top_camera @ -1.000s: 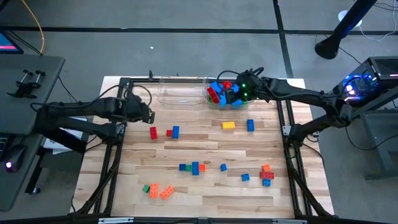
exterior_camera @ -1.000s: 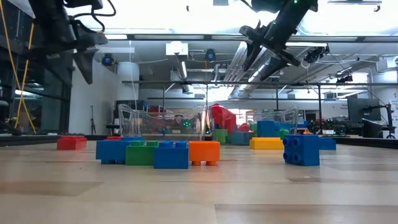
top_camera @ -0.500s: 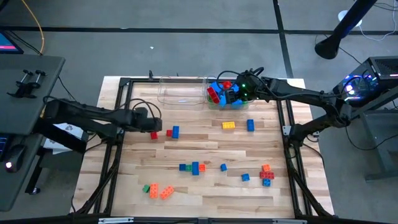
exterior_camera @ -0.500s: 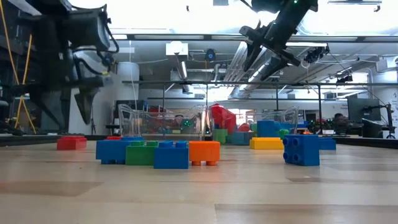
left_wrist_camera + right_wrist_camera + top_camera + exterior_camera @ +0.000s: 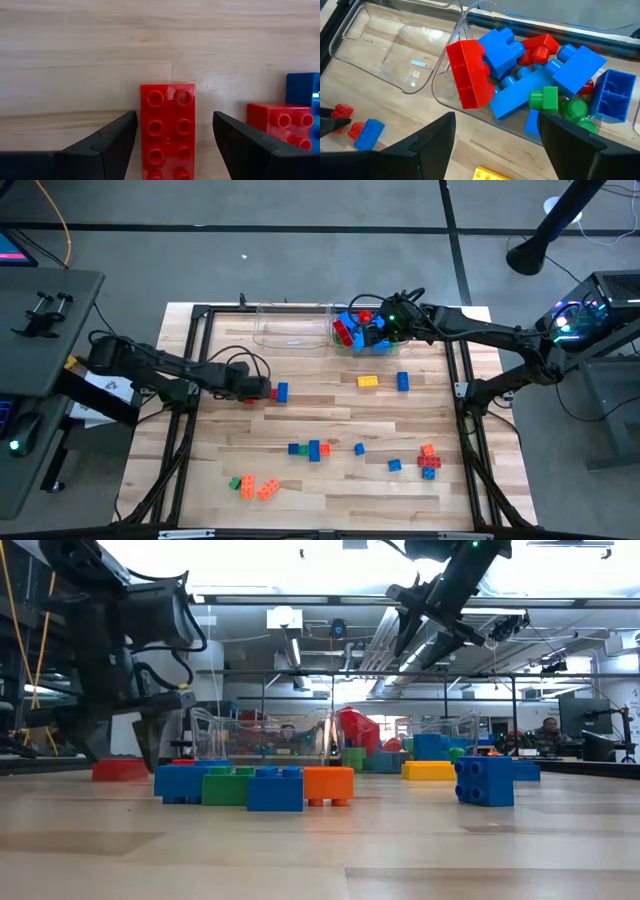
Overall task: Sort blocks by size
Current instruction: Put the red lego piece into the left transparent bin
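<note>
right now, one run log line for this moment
left hand: open, astride long red brick, no grip | right hand: open, empty, over full bin | stage: reaching

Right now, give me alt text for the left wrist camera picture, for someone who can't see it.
A long red brick lies lengthwise on the wooden table, centred between the open fingers of the left gripper, which touch nothing. Off to one side sit a smaller red brick and, right behind it, a blue brick.

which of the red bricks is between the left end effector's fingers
The long red brick, two studs wide, lying between the open left end effector; the smaller red brick lies outside, beside the blue one.
</note>
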Motion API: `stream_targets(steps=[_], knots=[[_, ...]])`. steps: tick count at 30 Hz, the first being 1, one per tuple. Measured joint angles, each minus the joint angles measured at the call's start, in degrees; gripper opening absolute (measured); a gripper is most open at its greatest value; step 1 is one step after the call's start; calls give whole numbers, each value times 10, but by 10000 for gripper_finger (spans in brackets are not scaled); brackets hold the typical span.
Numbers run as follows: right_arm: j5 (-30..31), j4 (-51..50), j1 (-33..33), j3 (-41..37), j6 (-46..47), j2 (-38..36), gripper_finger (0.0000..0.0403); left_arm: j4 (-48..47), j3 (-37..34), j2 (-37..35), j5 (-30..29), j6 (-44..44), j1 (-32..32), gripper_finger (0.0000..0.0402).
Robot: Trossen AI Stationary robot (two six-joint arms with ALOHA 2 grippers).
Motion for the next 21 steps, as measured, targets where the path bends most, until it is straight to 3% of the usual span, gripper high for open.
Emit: stream_targets(steps=[7,13,17,21], knots=[[5,-8,0,0,-2,0,277,-6,0,21,4,73,-4,235],[5,-14,0,0,-2,0,277,-10,-3,-5,11,110,-3,102],[-35,-11,0,0,1,0,277,5,6,-69,33,168,6,99],[-94,15,22,0,10,0,277,11,59,-162,27,285,15,99]])
